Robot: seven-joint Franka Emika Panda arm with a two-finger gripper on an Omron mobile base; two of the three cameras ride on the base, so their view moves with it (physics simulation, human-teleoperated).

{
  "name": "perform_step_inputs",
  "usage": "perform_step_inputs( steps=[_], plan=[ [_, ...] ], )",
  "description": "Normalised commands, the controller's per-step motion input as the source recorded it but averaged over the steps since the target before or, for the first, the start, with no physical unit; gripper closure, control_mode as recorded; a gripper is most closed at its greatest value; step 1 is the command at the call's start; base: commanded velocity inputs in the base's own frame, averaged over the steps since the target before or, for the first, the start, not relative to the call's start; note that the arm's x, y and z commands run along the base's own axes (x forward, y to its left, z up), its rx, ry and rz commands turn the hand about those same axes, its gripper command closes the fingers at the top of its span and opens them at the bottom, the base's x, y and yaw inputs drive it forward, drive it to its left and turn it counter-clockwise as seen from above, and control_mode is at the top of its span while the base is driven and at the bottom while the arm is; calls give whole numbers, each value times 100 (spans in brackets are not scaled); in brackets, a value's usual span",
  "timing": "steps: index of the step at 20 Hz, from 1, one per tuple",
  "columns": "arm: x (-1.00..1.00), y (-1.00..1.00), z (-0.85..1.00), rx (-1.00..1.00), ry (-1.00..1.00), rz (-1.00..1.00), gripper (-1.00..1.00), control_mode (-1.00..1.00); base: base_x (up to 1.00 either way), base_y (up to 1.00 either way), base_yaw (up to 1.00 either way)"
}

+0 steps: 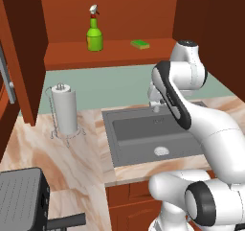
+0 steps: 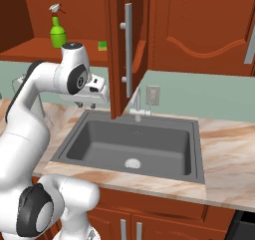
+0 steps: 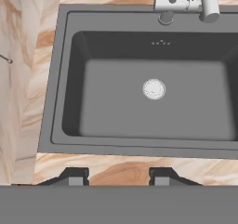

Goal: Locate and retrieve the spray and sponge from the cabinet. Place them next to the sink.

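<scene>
The hand (image 3: 118, 175) hangs released, empty, above the dark grey basin sink (image 3: 60, 79). On the reddish-brown cabinet (image 1: 110, 52) shelf stand the green spray bottle (image 1: 94, 36) and — at its 3 o'clock — the small green sponge (image 1: 140, 44), half hidden by the door in the right base view.

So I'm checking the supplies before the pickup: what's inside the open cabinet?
On the cabinet shelf stand the spray at left and the sponge lying flat to its right, apart. The door and the side panels hide the rest of the interior.

Marble-patterned counter (image 1: 33, 148), pale green backsplash (image 1: 110, 88), reddish-brown lower drawers (image 1: 129, 201).
</scene>
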Motion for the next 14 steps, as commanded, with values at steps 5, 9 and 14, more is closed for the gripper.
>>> perform_step_inputs(
  steps=[5,9,14],
  plan=[
    [0,0,-3,0,0,0,-100,-100,0,0,0],
    [0,0,0,0,0,0,-100,-100,0,0,0],
    [0,0,0,0,0,0,-100,-100,0,0,0]
  ],
)
